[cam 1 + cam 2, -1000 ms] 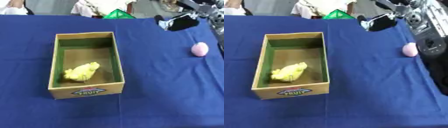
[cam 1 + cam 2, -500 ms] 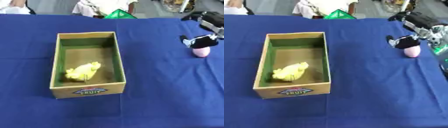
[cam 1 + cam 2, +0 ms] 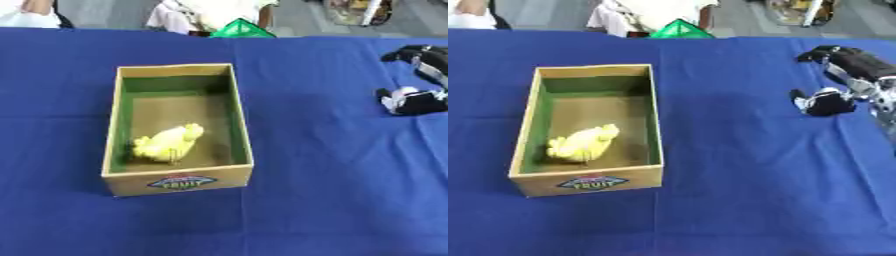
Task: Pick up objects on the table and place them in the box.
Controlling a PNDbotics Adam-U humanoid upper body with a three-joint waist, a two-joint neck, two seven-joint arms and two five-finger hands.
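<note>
An open cardboard box with a green inner wall and a fruit label on its front stands left of centre on the blue cloth. A yellow soft thing lies in the box's near half. My right hand, black with silver joints, reaches in from the right edge and hangs low over the cloth at the right. It covers the spot where a small pink rounded object lay, and that object is mostly hidden behind it. My left hand shows in neither view.
A green pyramid-shaped thing sits at the table's far edge, behind the box. The blue table cloth spreads flat in front of and to the right of the box.
My right hand has come down from the far right and lowered onto the pink object, which showed beside it before and is now mostly hidden. The box and the yellow thing have not moved.
</note>
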